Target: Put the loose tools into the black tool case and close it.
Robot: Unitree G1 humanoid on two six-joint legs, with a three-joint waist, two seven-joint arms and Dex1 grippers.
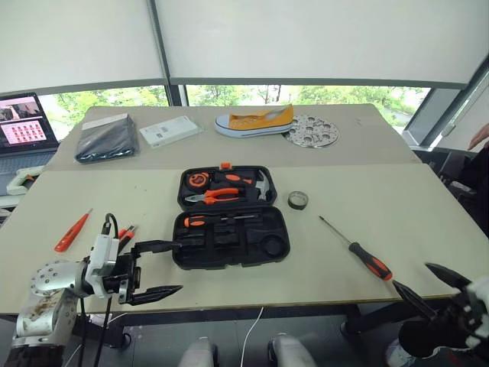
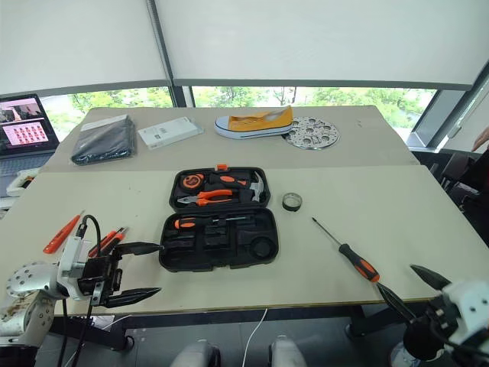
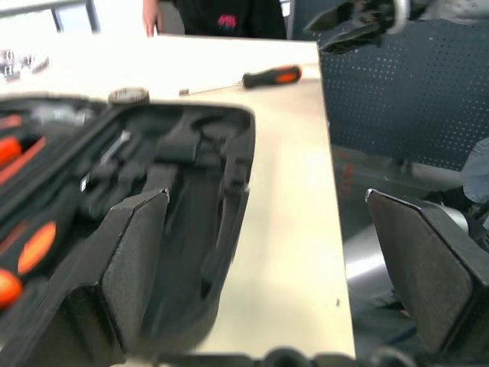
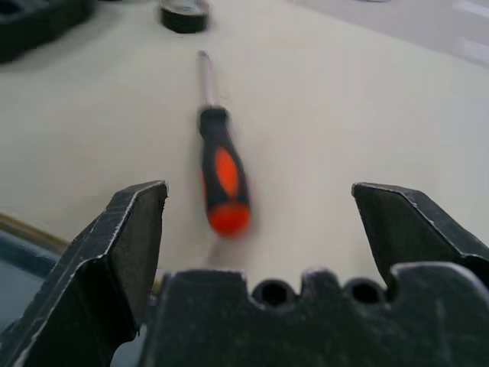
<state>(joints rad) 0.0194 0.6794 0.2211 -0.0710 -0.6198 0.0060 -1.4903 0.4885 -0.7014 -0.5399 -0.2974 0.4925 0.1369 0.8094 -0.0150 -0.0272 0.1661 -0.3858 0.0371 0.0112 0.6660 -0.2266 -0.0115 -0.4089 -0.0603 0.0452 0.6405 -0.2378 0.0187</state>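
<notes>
Two hinged black plastic halves of the case [image 1: 231,237] lie open, one screwdriver [image 1: 218,219] slotted inside; both pincers, left [image 1: 159,269] and right [image 1: 432,283], gape empty.

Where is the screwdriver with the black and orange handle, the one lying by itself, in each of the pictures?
Left eye view: the screwdriver lies right of the open black tool case.
Right eye view: again right of the case, toward the table's near edge.
Left wrist view: far off, beyond the case.
Right wrist view: straight ahead of the open right gripper.
Shared landmark: the small dark tape roll near its tip.
</notes>
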